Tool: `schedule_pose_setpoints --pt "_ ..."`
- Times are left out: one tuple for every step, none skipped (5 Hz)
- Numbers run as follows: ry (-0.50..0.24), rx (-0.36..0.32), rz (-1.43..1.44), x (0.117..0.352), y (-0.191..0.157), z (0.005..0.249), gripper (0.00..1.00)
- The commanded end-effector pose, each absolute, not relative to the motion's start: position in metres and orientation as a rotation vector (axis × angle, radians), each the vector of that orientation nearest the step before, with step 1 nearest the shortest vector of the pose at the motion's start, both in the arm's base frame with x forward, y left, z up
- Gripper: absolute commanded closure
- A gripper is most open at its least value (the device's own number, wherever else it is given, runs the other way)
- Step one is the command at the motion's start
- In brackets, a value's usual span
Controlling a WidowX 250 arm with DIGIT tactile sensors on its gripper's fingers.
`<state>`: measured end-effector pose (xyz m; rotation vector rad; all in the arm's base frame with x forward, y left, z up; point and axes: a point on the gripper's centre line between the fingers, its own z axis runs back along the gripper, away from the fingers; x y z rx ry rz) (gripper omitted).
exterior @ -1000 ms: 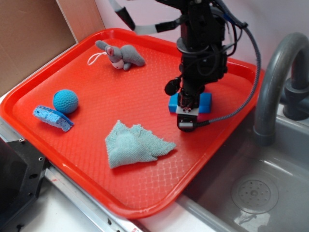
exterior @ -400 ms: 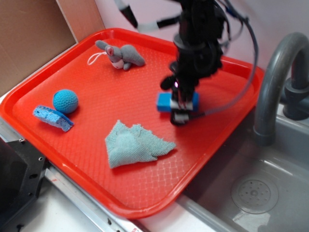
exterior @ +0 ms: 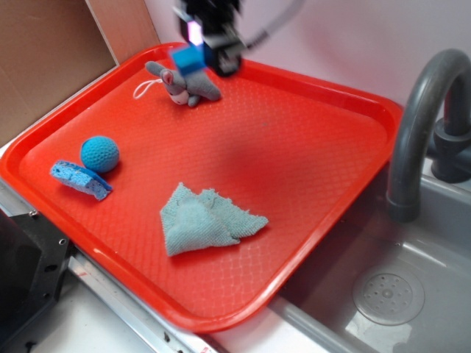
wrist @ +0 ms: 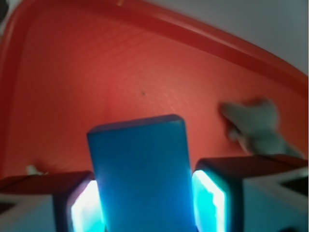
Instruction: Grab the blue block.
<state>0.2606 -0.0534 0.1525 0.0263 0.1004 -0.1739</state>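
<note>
Gripping: blue block point(wrist: 139, 176), clamped between both fingers point(wrist: 210, 193)
Gripper point(exterior: 200, 45): raised above red tray point(exterior: 294, 147)
Below: grey plush toy point(exterior: 185, 84)

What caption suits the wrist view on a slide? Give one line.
The hand shut on the blue block, held above the red tray, with a grey plush toy lying beyond.

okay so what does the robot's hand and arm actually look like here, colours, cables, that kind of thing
The hand is black and blurred, with a small pinkish light and a grey cable arching away behind it. In the wrist view its fingers are dark with glowing white-cyan inner edges.
</note>
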Motion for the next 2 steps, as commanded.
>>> schedule_pose_setpoints --pt "-0.065 -0.008 0.170 0.2025 -0.0339 0.2083 1.00" --pt "-0.070 -0.044 0.146 0.2099 -0.0315 0.2004 1.00"
